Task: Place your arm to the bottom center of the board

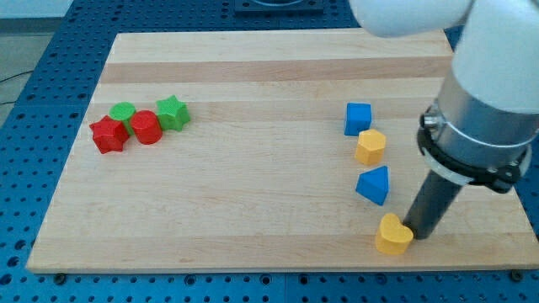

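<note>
My tip [416,237] rests on the wooden board [253,194] near its bottom right. It touches the right side of a yellow heart block [392,235]. Above it lies a blue triangular block [373,185], then a yellow hexagonal block [370,146] and a blue cube [358,118], in a rough column left of the rod. At the view's left sits a cluster: a red star block [108,135], a green cylinder [123,112], a red cylinder [146,127] and a green star block [173,113].
The arm's white and grey body [488,101] hangs over the board's right edge. A blue perforated table [34,101] surrounds the board.
</note>
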